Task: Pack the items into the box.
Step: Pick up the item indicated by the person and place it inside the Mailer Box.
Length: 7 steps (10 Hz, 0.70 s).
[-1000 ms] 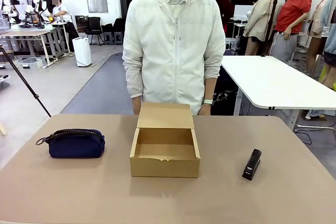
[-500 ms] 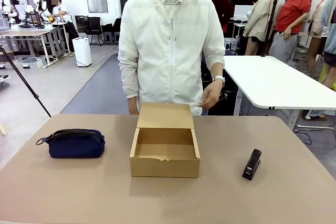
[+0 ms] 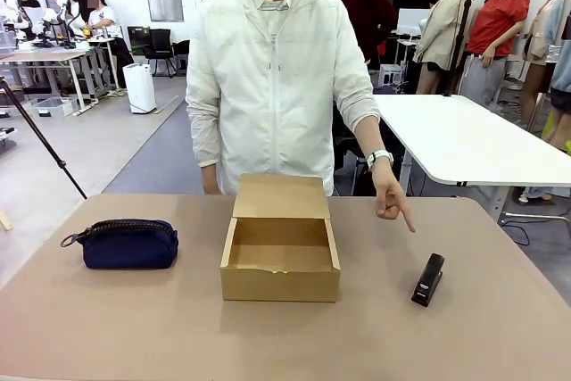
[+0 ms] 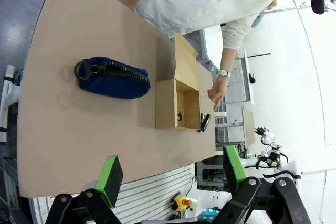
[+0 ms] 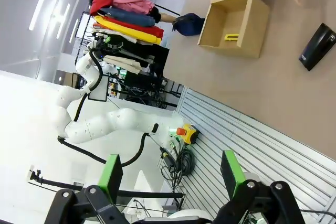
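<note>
Left gripper (image 4: 170, 174) hangs above the table's near side with its green-padded fingers spread wide and nothing between them. The right gripper (image 5: 170, 173) is likewise spread and empty, off the table's edge.

At the middle of the table sits the box (image 3: 279, 287), shallow, rectangular and made of plain brown cardboard. Its top is open, and its lid flap stands at the far wall, leaning back toward the person.

Well to the box's left lies the pouch (image 3: 129, 245), of soft navy fabric with a rounded, domed shape. A dark zip runs along its top, and a ring-shaped pull loop sticks out at its left end.

Well to the box's right lies the stapler (image 3: 428, 279), which is small, black, hard and narrow. It sits lengthwise, with one end toward the robot.

The person's hand (image 3: 390, 201) hangs between box and stapler, nearer the stapler. Its index finger is stretched down at a slant toward the stapler without touching it. A watch sits on that wrist, below a white zip-front jacket sleeve.

The table (image 3: 134, 327) has a smooth, matte tan top.
</note>
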Each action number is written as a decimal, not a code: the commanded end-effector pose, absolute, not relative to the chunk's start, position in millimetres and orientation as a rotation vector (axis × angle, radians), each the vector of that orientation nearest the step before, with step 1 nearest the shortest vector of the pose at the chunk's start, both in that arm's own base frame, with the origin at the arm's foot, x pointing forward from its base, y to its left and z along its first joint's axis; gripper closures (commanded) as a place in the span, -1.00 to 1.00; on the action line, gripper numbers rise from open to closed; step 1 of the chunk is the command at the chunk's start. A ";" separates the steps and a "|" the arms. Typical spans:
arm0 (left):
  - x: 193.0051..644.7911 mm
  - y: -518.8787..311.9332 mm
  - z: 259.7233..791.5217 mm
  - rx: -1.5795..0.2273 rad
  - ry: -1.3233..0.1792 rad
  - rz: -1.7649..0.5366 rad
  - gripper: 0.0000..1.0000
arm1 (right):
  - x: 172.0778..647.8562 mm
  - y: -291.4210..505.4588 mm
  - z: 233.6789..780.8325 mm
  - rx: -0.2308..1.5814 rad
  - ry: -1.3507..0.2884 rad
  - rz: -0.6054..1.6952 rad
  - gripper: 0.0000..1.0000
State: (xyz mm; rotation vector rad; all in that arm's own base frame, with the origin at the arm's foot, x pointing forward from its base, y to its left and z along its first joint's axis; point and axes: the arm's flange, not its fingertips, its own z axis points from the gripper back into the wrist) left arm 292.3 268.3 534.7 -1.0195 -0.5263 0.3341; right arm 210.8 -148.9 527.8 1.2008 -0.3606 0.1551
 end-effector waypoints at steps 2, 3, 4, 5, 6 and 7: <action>292.0 269.0 535.4 -1.037 -0.541 0.320 -1.00 | 208.2 -153.5 526.7 1.185 -0.355 0.182 -1.00; 292.0 269.0 535.4 -1.037 -0.541 0.320 -1.00 | 208.2 -153.5 526.7 1.185 -0.355 0.182 -1.00; 292.0 269.0 535.4 -1.037 -0.541 0.320 -1.00 | 208.2 -153.5 526.7 1.185 -0.355 0.182 -1.00; 292.0 269.0 535.4 -1.037 -0.541 0.320 -1.00 | 208.2 -153.5 526.7 1.185 -0.355 0.182 -1.00; 292.0 269.0 535.4 -1.037 -0.541 0.320 -1.00 | 208.2 -153.5 526.7 1.185 -0.355 0.182 -1.00; 292.0 269.0 535.4 -1.037 -0.541 0.320 -1.00 | 208.2 -153.5 526.7 1.185 -0.355 0.182 -1.00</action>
